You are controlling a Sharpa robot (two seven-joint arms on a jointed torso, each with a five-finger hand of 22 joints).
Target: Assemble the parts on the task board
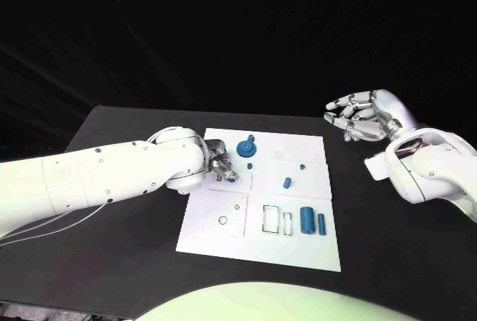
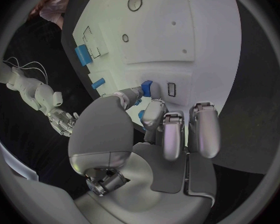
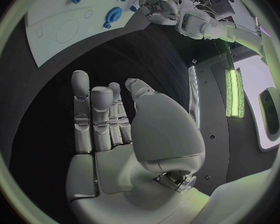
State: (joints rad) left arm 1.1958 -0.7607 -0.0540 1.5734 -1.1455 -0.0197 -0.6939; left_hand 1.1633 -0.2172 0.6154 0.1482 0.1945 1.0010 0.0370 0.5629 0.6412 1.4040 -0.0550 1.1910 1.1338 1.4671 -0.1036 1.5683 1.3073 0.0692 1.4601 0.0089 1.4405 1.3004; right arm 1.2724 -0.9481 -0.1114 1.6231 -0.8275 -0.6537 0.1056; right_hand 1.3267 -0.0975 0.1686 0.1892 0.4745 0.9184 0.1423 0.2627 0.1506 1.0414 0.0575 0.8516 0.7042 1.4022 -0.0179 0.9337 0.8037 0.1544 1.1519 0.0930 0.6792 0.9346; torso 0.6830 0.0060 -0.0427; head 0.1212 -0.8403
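The white task board (image 1: 298,252) lies in the middle of the table. My left hand (image 1: 220,164) hovers over its far left part; in the left wrist view this hand (image 2: 154,134) pinches a small blue part (image 2: 146,88) between thumb and a finger, beside a small rectangular slot (image 2: 171,88). A round blue part (image 1: 245,150) stands just beyond the hand. Two small blue pieces (image 1: 286,182) sit mid-board, and two blue cylinders (image 1: 315,221) lie near the front right. My right hand (image 1: 362,118) floats off the board's far right corner, fingers half curled, holding nothing.
Empty outlines mark the board: a circle (image 1: 224,220) and rectangular slots (image 1: 272,219) near the front. In the right wrist view my right hand (image 3: 115,134) is over black table (image 3: 159,55), well apart from the board (image 3: 59,25) and the round blue part (image 3: 113,16).
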